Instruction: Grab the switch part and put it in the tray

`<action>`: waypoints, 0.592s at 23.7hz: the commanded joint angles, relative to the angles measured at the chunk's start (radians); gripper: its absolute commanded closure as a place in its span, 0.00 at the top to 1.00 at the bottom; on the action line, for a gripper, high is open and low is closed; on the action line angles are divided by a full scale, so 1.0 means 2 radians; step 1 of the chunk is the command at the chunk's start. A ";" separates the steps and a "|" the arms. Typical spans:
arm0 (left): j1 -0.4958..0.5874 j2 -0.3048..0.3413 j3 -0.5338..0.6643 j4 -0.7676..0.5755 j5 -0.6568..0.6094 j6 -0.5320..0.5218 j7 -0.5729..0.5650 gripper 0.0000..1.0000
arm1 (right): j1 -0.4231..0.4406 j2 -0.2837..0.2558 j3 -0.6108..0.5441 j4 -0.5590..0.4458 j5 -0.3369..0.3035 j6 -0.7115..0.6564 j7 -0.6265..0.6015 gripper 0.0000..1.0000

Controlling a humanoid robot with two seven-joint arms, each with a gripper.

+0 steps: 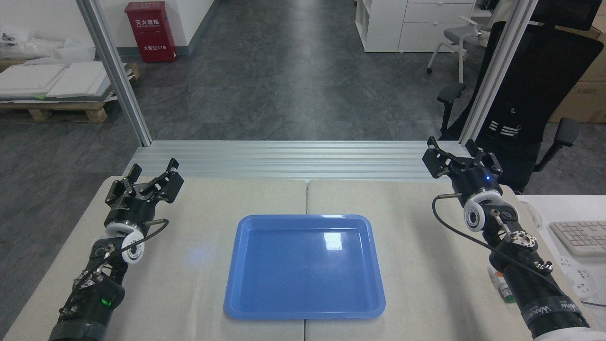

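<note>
The blue tray (236,265) lies flat in the middle of the table with nothing in it. The switch part (502,285) lies on the table at the right, mostly hidden behind my right forearm; a white body, an orange bit and a green end show. My left gripper (152,176) is open at the table's far left, well away from both. My right gripper (457,154) is open at the far right edge of the table, far beyond the switch part, with nothing between its fingers.
A white keyboard (580,237) and a white power strip (575,277) sit on a side surface at the right. Behind the table run an aluminium rail (293,158) and two frame posts. A black office chair (530,90) stands behind the right gripper.
</note>
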 commanded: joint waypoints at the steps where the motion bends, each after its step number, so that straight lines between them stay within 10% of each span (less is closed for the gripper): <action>1: 0.000 0.000 0.001 0.000 0.000 0.001 0.000 1.00 | -0.001 -0.003 0.000 -0.001 0.001 -0.015 0.000 0.99; 14: 0.000 0.000 0.000 0.000 0.000 0.000 0.000 1.00 | 0.000 -0.007 -0.001 -0.002 0.002 -0.018 0.000 0.99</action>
